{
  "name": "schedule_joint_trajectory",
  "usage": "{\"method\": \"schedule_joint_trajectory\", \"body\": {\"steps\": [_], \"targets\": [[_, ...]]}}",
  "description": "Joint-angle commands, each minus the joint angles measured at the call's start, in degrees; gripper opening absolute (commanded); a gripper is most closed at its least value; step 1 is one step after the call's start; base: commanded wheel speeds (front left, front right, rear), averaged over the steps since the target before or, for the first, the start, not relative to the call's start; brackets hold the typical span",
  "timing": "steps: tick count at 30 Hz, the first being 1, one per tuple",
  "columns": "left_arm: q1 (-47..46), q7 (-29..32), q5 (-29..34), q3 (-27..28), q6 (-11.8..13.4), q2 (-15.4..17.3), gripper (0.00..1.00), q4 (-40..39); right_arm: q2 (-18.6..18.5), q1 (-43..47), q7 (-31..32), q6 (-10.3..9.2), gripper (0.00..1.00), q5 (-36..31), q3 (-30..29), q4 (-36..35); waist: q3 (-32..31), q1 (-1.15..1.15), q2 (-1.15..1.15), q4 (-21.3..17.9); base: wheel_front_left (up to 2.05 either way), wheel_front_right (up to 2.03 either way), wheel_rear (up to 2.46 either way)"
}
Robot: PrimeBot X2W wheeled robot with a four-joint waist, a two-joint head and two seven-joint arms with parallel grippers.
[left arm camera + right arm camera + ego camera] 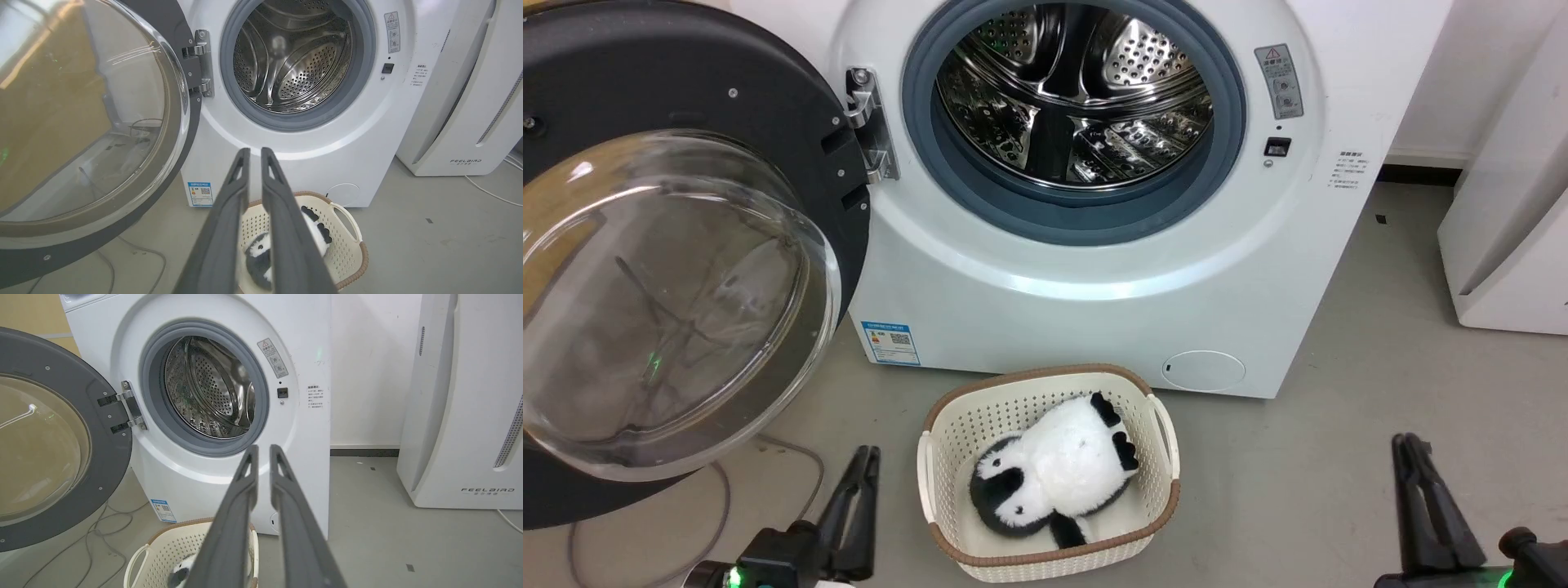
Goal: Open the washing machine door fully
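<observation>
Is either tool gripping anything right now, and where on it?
Nothing is held. The left tool and right tool are both shut and empty, apart from the washing machine door, which stands swung open.

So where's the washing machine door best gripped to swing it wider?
Take the washing machine door by its dark lower rim, far from the hinge, with the left gripper coming from below on the robot's left. That edge looks thin enough to straddle and gives leverage; the bulging glass window is smooth and too wide.
</observation>
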Motion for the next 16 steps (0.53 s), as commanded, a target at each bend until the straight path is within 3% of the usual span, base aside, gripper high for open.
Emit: {"method": "schedule_joint_trajectory", "body": {"steps": [1, 16], "targets": [[-0.1, 0.2, 0.1, 0.2, 0.0, -0.1, 0.00, 0.0, 0.0, -0.1, 0.2, 0.00, 0.00, -0.1, 0.0, 0.0, 0.0, 0.00, 0.00, -0.1, 0.00, 0.00, 0.00], [-0.5, 1.8, 1.7, 1.5, -0.5, -1.1, 0.00, -0.4, 0.0, -1.1, 1.8, 0.00, 0.00, -1.3, 0.3, 0.5, -0.1, 0.00, 0.00, -0.8, 0.00, 0.00, 0.00]]}}
